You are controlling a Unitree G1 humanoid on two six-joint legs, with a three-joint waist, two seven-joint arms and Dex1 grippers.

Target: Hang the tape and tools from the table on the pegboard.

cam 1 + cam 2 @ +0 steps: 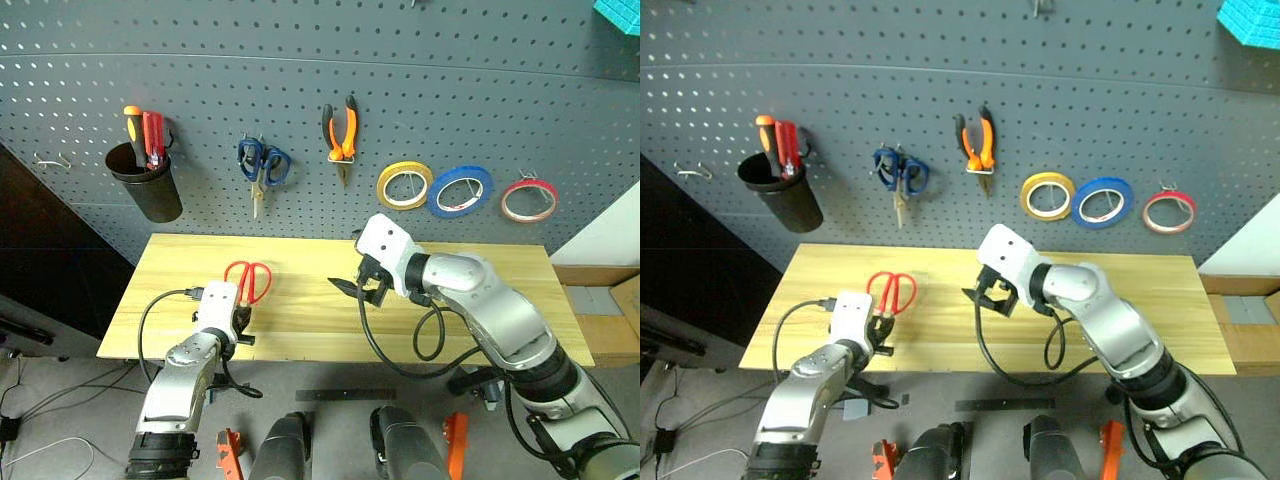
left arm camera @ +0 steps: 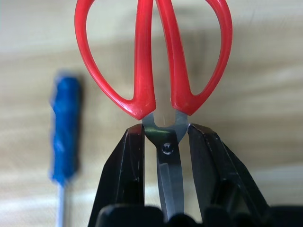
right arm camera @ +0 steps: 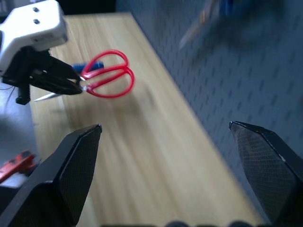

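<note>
left gripper (image 2: 165, 142) clamps red-handled scissors (image 1: 250, 280) | right gripper (image 3: 165, 137) wide, empty | blue-handled screwdriver (image 2: 64, 137) beside

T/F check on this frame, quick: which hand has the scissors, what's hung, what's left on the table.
1. The left hand is shut on the red scissors near the pivot. True.
2. The right hand is holding the pliers. False: it is open and empty; the orange pliers hang on the pegboard.
3. The blue tape hangs on the pegboard between a yellow tape and a red tape. True.
4. The blue screwdriver is in the black cup on the pegboard. False: it lies on the table beside the red scissors.
5. Blue scissors hang on the pegboard. True.
</note>
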